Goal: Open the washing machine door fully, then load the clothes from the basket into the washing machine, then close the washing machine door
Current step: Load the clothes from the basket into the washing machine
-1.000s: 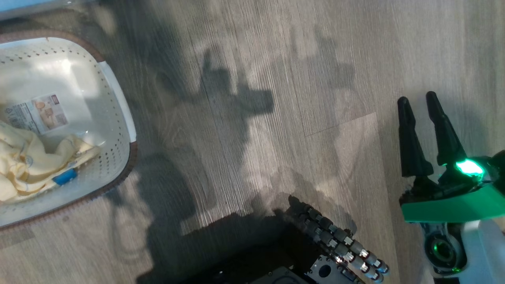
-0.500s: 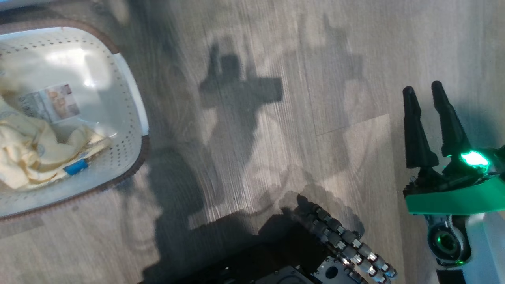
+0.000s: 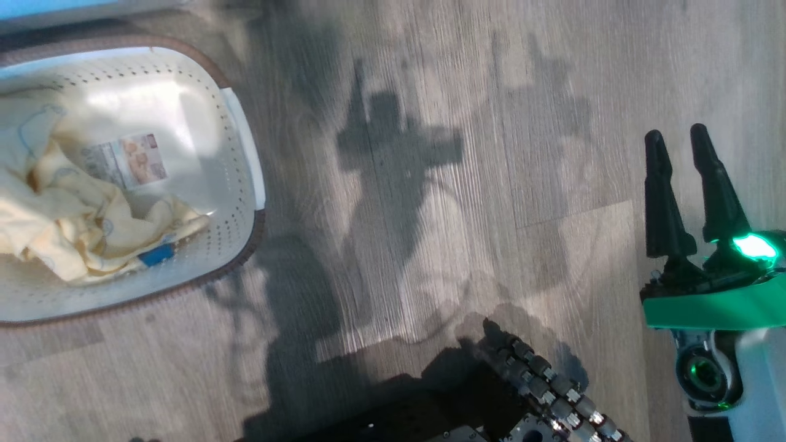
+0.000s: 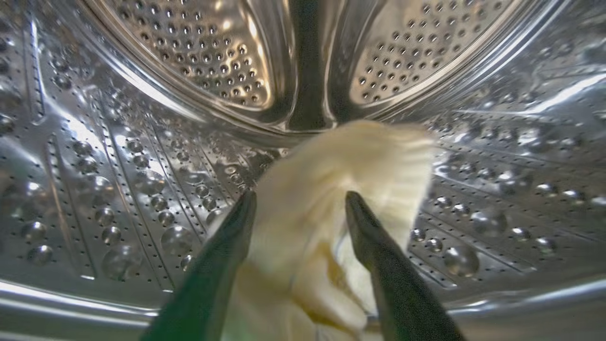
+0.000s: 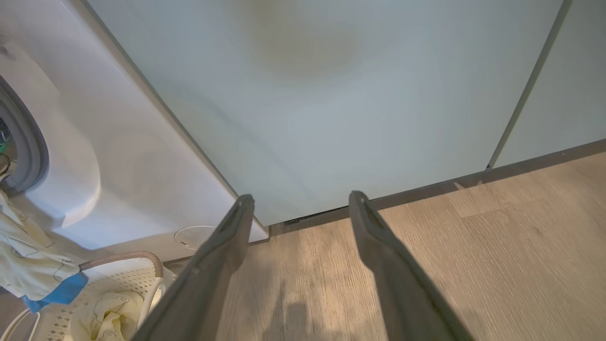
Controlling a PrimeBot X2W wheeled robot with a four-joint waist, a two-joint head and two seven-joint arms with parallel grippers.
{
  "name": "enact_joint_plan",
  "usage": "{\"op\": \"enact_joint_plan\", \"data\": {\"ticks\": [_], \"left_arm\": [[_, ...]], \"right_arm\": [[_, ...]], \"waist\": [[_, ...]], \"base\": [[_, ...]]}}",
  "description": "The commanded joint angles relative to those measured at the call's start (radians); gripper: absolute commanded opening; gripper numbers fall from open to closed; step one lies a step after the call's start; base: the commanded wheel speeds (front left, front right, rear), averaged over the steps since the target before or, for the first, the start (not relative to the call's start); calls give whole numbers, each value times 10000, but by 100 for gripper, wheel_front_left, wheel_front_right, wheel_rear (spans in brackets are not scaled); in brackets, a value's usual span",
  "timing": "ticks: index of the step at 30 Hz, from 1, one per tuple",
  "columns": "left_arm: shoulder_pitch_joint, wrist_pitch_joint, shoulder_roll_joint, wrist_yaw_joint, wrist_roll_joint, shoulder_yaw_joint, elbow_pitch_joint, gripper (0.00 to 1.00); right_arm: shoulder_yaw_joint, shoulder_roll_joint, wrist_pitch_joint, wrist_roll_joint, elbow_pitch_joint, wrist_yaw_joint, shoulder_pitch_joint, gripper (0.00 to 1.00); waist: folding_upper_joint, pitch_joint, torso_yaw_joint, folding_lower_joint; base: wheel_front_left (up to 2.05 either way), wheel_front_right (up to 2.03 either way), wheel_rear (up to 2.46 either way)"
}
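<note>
Washer (image 5: 118,156) first: on your right wrist cam its white front takes the left side, with the grey gasket (image 5: 28,142) at the very edge; your left wrist cam looks straight into the drum (image 4: 118,142), all shiny steel and holes. Right beside the washer is a pale green cabinet (image 5: 331,94), flat doors running down to the wood floor (image 3: 430,184); on the head cam that floor has the robot's shadows all over it. The basket (image 3: 230,209) sits on the floor at the head cam's left, well apart from your right claw (image 3: 677,136); on the right wrist cam it's just in front of the washer's base. The clothes (image 3: 67,221) are bunched in the basket's left part; the label (image 3: 126,161) is on the bare bottom beside them, and a blue tag (image 3: 155,255) pokes out at the heap's edge. One garment (image 4: 331,161) is inside the drum, blurry, between the fingers of your left claw (image 4: 299,196); those fingers are spread wide, so it's not pinching the cloth. Another piece (image 5: 23,265) hangs below the gasket, over the basket; can't tell what it hangs from. Your right claw is spread wide too and empty, aimed at the foot of the cabinet.
</note>
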Motion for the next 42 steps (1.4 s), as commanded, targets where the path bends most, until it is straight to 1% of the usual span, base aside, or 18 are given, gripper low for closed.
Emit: {"op": "enact_joint_plan", "data": {"ticks": [1,6,13,19,21,22,29,34,38,42], "left_arm": [[192,-87,418,99,-70,282,-455,100],[1139,-498,307,279,-179,299,-1177,100],[2560,-1196,-35,540,-469,389,-2491,100],[4386,-1718,-297,1115,-557,451,-4171,100],[5114,-2003,-283,1291,-473,458,-4718,100],[5114,-2003,-283,1291,-473,458,-4718,100],[7955,-3009,-639,2286,-355,632,-6566,100],[9758,-3488,-951,2882,-357,784,-7460,100],[10806,-3758,-1285,3098,-257,664,-7945,100],[11475,-3911,-1755,3057,-282,419,-8022,100]], "right_arm": [[30,-158,-66,-84,-187,8,119,100],[-275,-158,-66,-293,-176,8,198,100],[-714,-158,-66,-636,-142,8,366,100],[-1007,-158,-66,-1016,-120,8,531,100],[-1105,-158,-66,-1141,-140,8,592,100],[-1105,-158,-66,-1141,-140,8,592,100],[-1409,-158,-67,-1622,-133,8,941,100],[-1496,-158,-67,-2060,-86,8,1138,100],[-1591,-158,-67,-2409,-22,8,1352,100],[-1688,-158,-67,-2660,97,8,1598,100]], "waist": [[0,-140,83,0],[0,-518,308,0],[0,-1089,745,0],[0,-1723,1179,0],[0,-1950,1320,0],[0,-1950,1320,0],[0,-2775,1873,0],[0,-3295,2268,0],[0,-3706,2670,0],[0,-4137,3040,0]], "base": [[0,0,0],[0,0,0],[0,0,0],[0,0,0],[0,0,0],[0,0,0],[0,0,0],[0,0,0],[0,0,0],[0,0,0]]}}
